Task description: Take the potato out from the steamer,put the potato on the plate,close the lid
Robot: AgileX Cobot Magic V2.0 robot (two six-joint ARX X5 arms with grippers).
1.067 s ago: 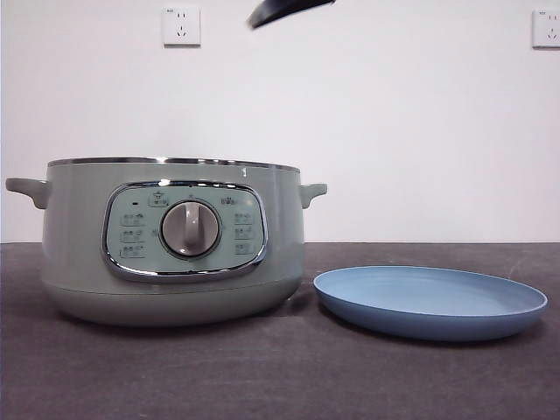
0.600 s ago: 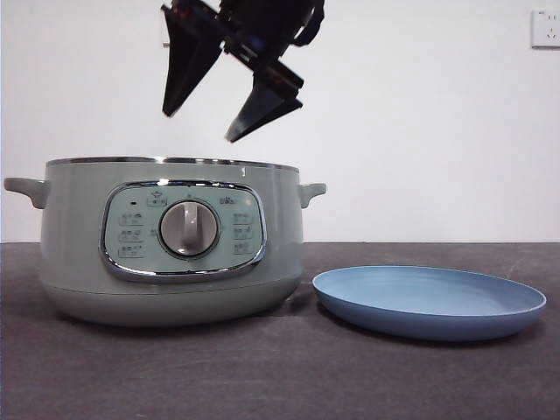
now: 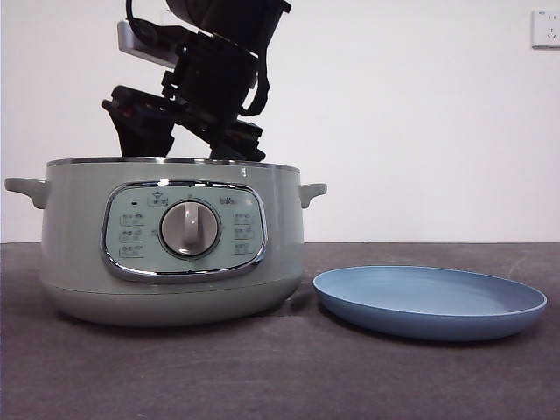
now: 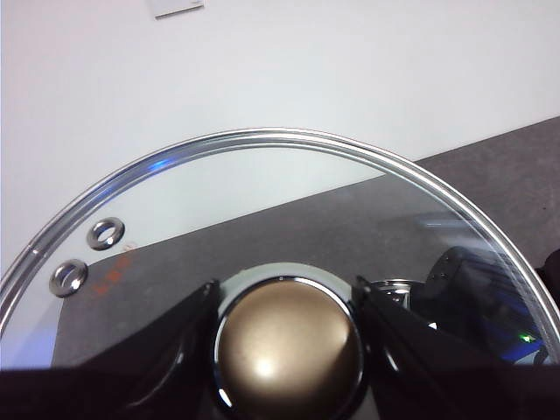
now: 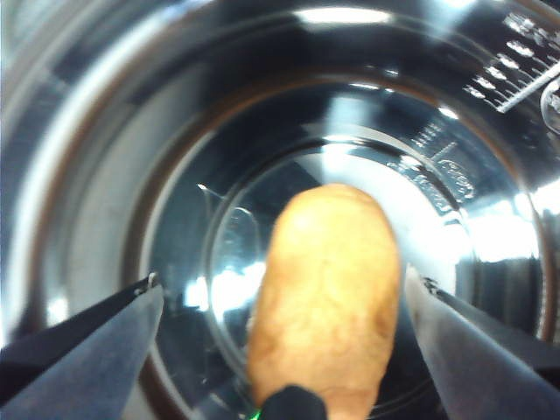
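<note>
Reaching down into the steamer point(image 3: 175, 241) from above, the right gripper point(image 5: 280, 350) is sitting with its jaws spread wide, one on each side of the potato point(image 5: 324, 293) and not touching it. That potato is lying on the shiny steel floor inside the pot. From the front the arm is showing big and dark over the rim, its jaw tips hidden behind the pot wall. Over on the other arm, the left gripper point(image 4: 284, 350) is clamping the round knob of the lid point(image 4: 262, 175), with a jaw pressing on either side. To the right of the steamer, just beside its base, the plate point(image 3: 429, 302) is sitting on the dark table point(image 3: 280, 376) with nothing on it.
</note>
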